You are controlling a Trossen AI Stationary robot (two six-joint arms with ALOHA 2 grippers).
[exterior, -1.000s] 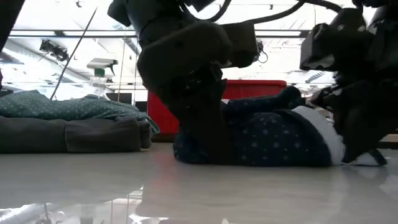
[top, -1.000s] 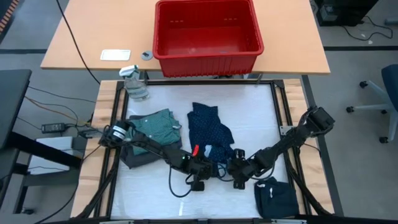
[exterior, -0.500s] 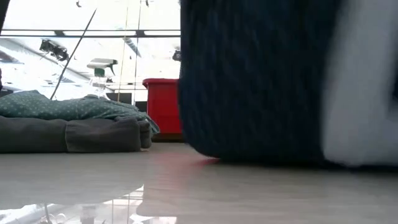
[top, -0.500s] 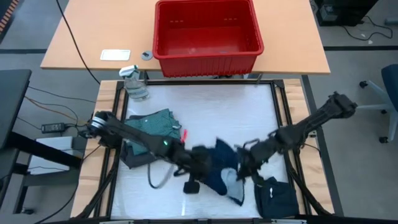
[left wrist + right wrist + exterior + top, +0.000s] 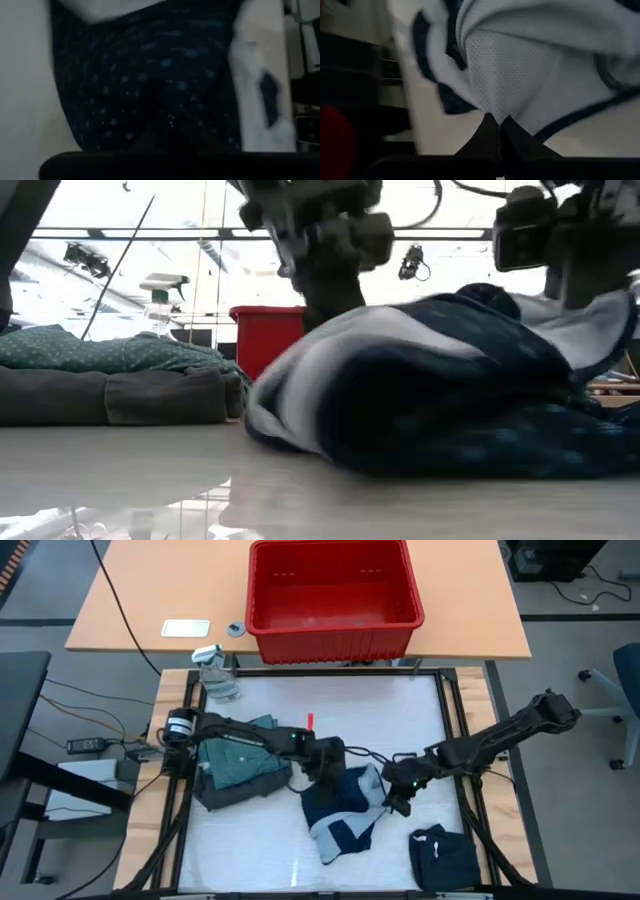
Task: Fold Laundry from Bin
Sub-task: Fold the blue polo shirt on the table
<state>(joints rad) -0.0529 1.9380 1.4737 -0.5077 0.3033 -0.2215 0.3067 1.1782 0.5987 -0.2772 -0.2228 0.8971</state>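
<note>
Dragging the navy dotted garment [image 5: 343, 802] across the white counter [image 5: 330, 710], both arms now have it bunched in the middle, pale lining showing on its near side; a second ago it lay spread and flatter, further toward the bin, with both hands still partly apart, and half a second ago it hung close before the low camera; so the piece has been gathered and pulled toward the near edge, and my read is that this is a reposition before the fold proper, not the fold itself.

Left hand [image 5: 330, 756] sits at the garment's far-left corner, fingers together and pinched on the cloth; its wrist view is filled with dotted navy fabric. Right hand [image 5: 398, 790] is at the garment's right edge, fingers together on the pale mesh lining, as the right wrist view shows.

On the left of the counter the teal-green dotted T-shirt [image 5: 240, 751] lies folded on top of the dark grey piece [image 5: 218, 792], a tidy stack in the low view; near the front right corner sits a dark navy bundle [image 5: 442, 855].

Containers: the red bin [image 5: 333, 636] stands on the wooden table beyond, well apart from the arms, and looks empty from above; a spray bottle [image 5: 216, 675] stands at the counter's far left corner.
</note>
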